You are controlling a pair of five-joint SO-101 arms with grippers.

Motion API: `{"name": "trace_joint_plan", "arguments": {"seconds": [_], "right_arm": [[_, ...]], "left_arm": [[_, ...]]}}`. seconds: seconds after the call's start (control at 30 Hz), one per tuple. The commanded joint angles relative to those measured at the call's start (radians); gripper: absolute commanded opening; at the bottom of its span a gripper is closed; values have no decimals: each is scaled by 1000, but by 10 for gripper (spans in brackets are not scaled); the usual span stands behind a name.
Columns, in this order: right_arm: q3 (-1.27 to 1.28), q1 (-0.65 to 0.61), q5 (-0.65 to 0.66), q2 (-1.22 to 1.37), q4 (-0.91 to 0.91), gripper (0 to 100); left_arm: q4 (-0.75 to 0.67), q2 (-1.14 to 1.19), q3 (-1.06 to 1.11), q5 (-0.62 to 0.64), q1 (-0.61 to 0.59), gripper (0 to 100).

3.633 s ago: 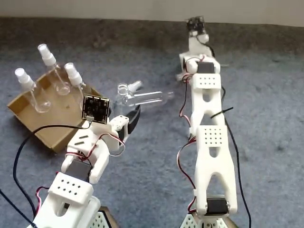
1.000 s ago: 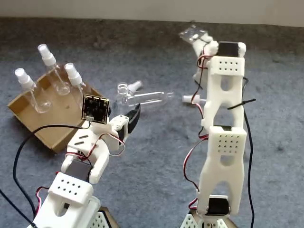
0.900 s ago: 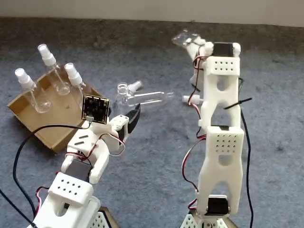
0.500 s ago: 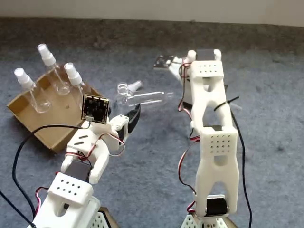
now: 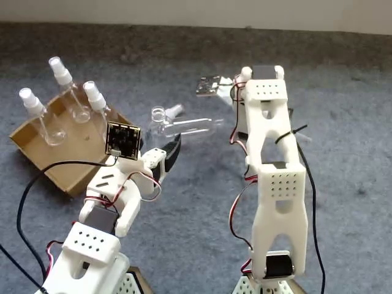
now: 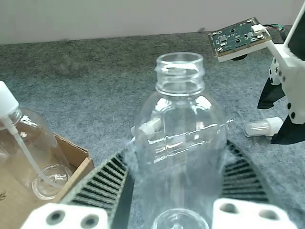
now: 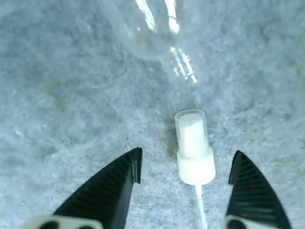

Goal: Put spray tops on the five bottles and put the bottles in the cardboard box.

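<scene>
My left gripper [image 6: 176,155] is shut on an upright clear bottle [image 6: 178,124] with an open neck; in the high view this bottle [image 5: 158,119] stands right of the cardboard box [image 5: 64,168]. My right gripper [image 7: 187,157] is open just above the carpet, one finger on each side of a white spray top [image 7: 193,150]. From the left wrist, this spray top [image 6: 262,127] lies beside the right arm's dark fingers [image 6: 280,93]. A second clear bottle [image 5: 197,126] lies on its side close by. Another spray top [image 5: 174,110] lies by the held bottle.
Three bottles with spray tops [image 5: 67,86] stand in the cardboard box at the left. The right arm [image 5: 269,116] stretches over the middle of the grey carpet. Open carpet lies to the right and at the front between the arms.
The right arm has swung from the far back, down and left, to the spray top near the lying bottle. The left arm has kept still with its bottle.
</scene>
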Motion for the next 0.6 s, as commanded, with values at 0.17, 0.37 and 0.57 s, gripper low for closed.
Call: {"name": "trace_joint_plan", "arguments": {"seconds": [0.17, 0.37, 0.57], "right_arm": [[-2, 36, 6, 27, -15, 169], [-12, 48, 5, 27, 84, 126], [-5, 50, -23, 33, 84, 60]], "left_arm": [[-21, -12, -10, 5, -2, 112], [-21, -12, -10, 5, -2, 112], [-21, -12, -10, 5, -2, 112]]}}
